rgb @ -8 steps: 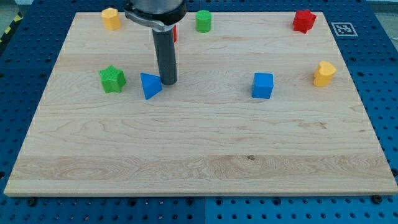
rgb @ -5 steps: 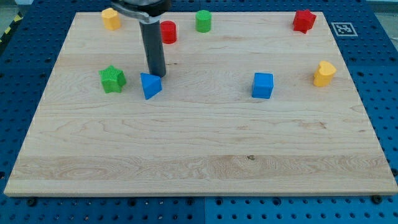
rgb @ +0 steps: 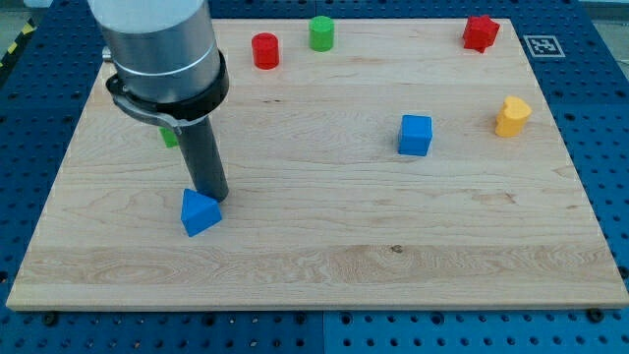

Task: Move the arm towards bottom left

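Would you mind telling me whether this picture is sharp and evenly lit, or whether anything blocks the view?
Camera view: sharp and evenly lit, no glare on the wooden board, only soft short shadows; the arm's grey body hides most of the green block; my tip stands just above the blue triangular block.

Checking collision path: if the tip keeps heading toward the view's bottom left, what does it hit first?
My tip sits right at the upper edge of the blue triangular block, apparently touching it; that gets pushed first. Beyond it, only bare board.
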`<state>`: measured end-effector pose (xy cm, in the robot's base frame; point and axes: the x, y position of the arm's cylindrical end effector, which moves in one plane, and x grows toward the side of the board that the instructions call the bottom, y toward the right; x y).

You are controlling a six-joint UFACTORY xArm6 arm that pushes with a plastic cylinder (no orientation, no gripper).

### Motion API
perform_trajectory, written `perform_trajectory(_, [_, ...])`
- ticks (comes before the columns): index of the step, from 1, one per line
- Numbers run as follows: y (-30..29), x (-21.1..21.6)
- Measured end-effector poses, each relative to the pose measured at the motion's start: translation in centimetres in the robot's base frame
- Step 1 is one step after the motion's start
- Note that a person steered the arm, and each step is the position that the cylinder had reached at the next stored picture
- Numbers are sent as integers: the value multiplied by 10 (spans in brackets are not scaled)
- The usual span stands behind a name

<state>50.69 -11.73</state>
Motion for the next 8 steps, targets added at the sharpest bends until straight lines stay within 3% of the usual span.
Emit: perform_trajectory(8, [-10, 40])
